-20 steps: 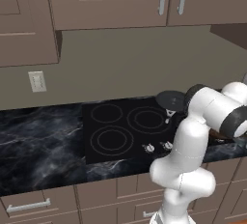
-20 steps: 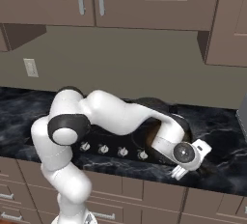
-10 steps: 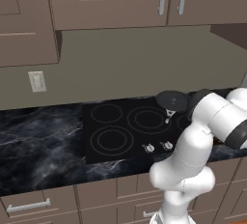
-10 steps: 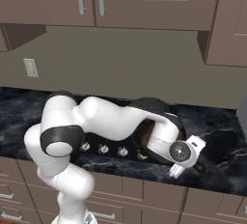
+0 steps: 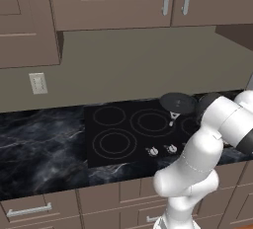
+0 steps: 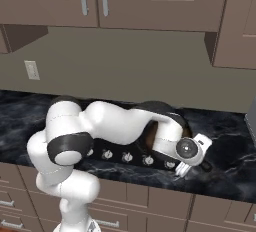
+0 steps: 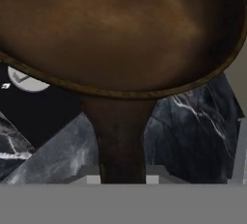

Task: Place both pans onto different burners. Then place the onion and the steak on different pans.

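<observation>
Brown pan [image 7: 120, 30] sits over the right edge of the cooktop [image 5: 123, 134], by the front knobs, its handle [image 7: 120, 136] running straight between the fingers; the gripper [image 6: 192, 158] is clamped on that handle. Over the last second the arm has swung lower and further right across the counter [image 6: 225, 146], so the carry appears underway. Dark pan [image 5: 178, 102] rests at the cooktop's back right corner. Food is unplaced.

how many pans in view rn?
2. The dark pan sits at the back right of the cooktop; the brown pan is right in front of the hand camera. The arm may hide more.
</observation>
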Controlling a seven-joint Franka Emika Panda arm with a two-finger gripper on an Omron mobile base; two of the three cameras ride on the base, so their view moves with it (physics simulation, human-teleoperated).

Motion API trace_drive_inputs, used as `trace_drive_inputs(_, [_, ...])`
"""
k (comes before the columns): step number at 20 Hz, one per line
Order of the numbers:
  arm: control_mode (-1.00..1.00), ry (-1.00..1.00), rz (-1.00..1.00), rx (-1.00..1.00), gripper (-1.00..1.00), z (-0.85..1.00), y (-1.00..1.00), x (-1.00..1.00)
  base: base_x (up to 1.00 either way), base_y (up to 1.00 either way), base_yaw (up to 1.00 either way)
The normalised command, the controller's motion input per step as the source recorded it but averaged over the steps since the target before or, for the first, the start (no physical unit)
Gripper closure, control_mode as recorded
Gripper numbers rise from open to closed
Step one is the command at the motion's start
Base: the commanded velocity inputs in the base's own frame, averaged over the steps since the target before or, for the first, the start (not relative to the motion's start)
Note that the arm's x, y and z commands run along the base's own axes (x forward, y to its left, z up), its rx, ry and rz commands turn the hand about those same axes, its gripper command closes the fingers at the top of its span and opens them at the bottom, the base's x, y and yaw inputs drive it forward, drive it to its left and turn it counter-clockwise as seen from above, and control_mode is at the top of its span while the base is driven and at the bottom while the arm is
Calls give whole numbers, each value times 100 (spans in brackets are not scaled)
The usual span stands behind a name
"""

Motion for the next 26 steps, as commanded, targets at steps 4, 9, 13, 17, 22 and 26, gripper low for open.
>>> trace_drive_inputs(4, [-100,4,0,4,100,0,8,30,0,0,0])
trace_drive_inputs(9, [-100,6,0,11,100,-2,7,22,0,0,0])
trace_drive_inputs(13, [-100,11,0,10,100,-17,18,26,0,0,0])
trace_drive_inputs(17, [-100,13,0,7,100,-29,26,21,0,0,0])
trace_drive_inputs(22, [-100,11,5,3,100,-41,25,1,0,0,0])
trace_drive_inputs(26, [-100,8,8,0,100,-42,11,0,0,0,0])
